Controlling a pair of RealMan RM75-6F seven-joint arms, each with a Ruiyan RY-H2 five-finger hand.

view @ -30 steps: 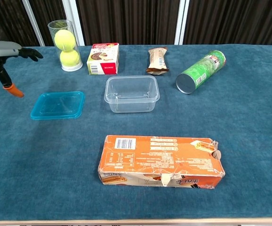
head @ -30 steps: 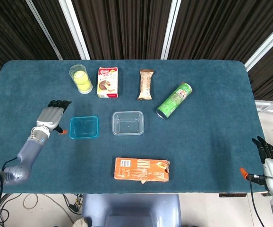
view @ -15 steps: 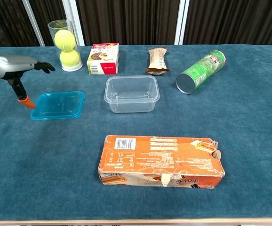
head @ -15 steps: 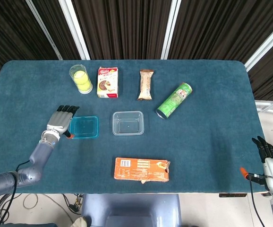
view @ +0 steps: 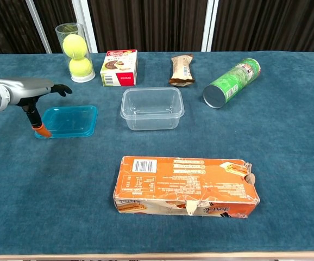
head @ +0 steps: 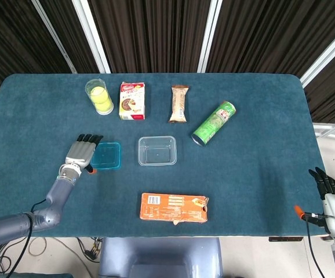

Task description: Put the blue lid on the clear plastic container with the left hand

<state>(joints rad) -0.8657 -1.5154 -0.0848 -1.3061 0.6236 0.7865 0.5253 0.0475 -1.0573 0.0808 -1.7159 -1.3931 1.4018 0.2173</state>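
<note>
The blue lid (head: 107, 155) (view: 71, 120) lies flat on the table, left of the clear plastic container (head: 157, 150) (view: 152, 107), which stands empty and upright. My left hand (head: 81, 152) (view: 35, 93) hovers over the lid's left edge with fingers (view: 62, 88) stretched out flat. Its orange-tipped thumb (view: 41, 128) points down at the lid's near left corner. It holds nothing. My right hand (head: 328, 190) stays off the table's near right corner, fingers extended and empty.
Along the back stand a tube of tennis balls (head: 99, 96), a small cookie box (head: 132, 101), a wrapped snack bar (head: 179, 104) and a green chips can (head: 214, 123) on its side. A torn orange box (head: 174, 208) lies near the front edge.
My left hand has moved right, from beside the lid to over its left edge, and the thumb tip has come down to the lid's corner. Lid, container and right hand have not moved.
</note>
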